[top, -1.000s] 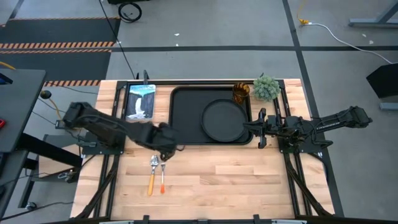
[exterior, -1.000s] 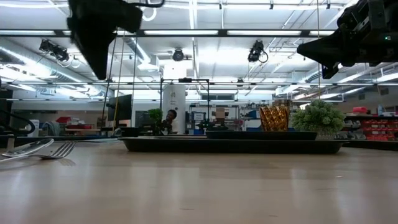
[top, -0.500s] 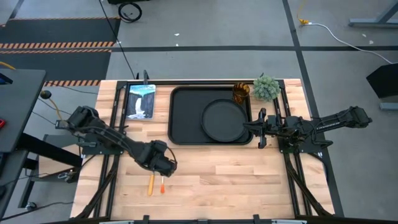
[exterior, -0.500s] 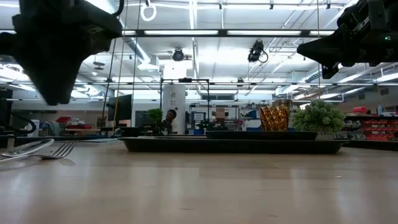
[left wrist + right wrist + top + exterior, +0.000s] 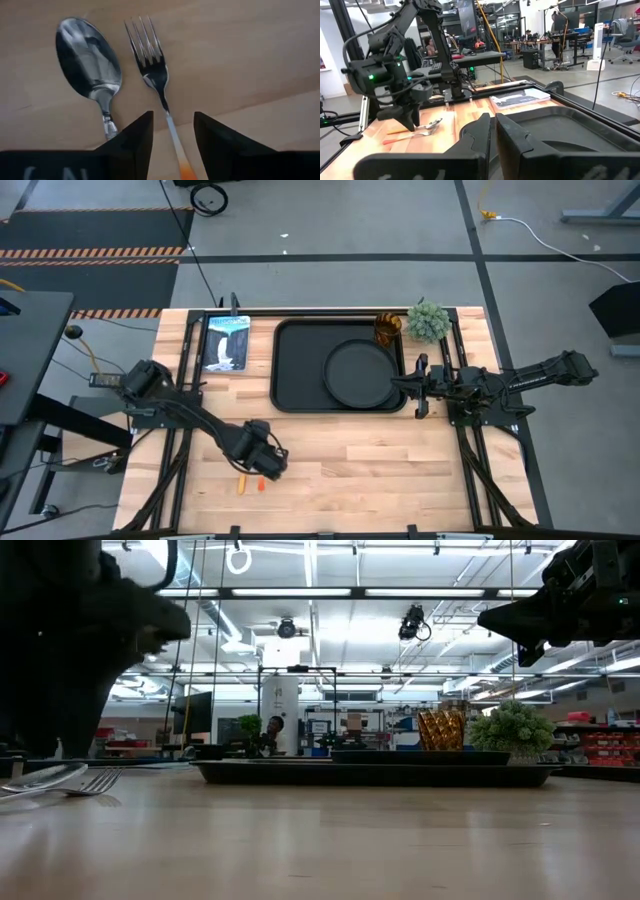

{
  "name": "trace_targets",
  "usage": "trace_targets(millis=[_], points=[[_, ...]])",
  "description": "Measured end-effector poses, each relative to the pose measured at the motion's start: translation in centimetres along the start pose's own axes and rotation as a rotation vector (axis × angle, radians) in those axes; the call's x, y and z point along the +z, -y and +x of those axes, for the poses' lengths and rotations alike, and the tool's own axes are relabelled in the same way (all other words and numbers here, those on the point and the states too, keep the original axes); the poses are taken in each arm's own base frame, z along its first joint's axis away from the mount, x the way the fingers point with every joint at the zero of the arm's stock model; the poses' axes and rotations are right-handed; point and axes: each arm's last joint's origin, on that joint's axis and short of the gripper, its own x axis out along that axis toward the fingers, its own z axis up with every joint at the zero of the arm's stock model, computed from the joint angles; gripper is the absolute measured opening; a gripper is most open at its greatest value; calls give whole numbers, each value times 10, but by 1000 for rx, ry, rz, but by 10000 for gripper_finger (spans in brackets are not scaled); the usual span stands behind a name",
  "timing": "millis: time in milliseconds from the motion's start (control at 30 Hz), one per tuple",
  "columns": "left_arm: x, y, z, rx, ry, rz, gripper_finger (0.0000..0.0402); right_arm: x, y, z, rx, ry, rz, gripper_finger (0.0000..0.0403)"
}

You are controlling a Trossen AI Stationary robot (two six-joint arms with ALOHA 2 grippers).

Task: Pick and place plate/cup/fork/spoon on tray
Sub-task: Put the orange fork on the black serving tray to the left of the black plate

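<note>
The fork (image 5: pixel 150 60) and the spoon (image 5: pixel 90 55) lie side by side on the wooden table, near its front left. In the high view only their handle ends (image 5: pixel 250 483) show from under my left gripper (image 5: pixel 262 463). That gripper (image 5: pixel 173 130) is open, pointing down, with one finger on either side of the fork's neck and not touching it. The black plate (image 5: pixel 360 373) lies on the black tray (image 5: pixel 290 365). The amber cup (image 5: pixel 387 330) stands at the tray's far right corner. My right gripper (image 5: pixel 415 385) is shut and empty, above the tray's right rim.
A small green plant (image 5: pixel 428 320) stands at the far right, next to the cup. A picture book (image 5: pixel 226 342) lies to the left of the tray. Bare wood lies along the table's near side, right of the cutlery.
My left gripper has gone toward the table's near edge and down, from beside the tray's near left corner to just over the fork and spoon. The cutlery, the plate, the cup and the tray have stayed in place.
</note>
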Motion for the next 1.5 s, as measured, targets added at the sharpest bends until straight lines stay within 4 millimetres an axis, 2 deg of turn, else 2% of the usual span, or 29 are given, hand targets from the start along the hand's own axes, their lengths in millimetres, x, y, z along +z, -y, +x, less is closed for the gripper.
trace_targets(millis=[200, 667, 867, 1233, 1400, 1500], points=[[-3, 3, 13, 29, 1, -2, 151, 0, 0, 0, 0, -1, 0, 34], [-6, 4, 27, 55, 17, 13, 149, 0, 0, 0, 0, 1, 0, 34], [-7, 4, 27, 48, 15, 14, 115, 0, 0, 0, 0, 0, 0, 34], [-7, 4, 26, 46, 31, 59, 13, 0, 0, 0, -1, -1, 0, 34], [1, 8, 24, 27, 76, 68, 22, 0, 0, 0, 0, 0, 0, 34], [12, 15, 14, -2, 108, 95, 30, 0, 0, 0, 0, 0, 0, 34]])
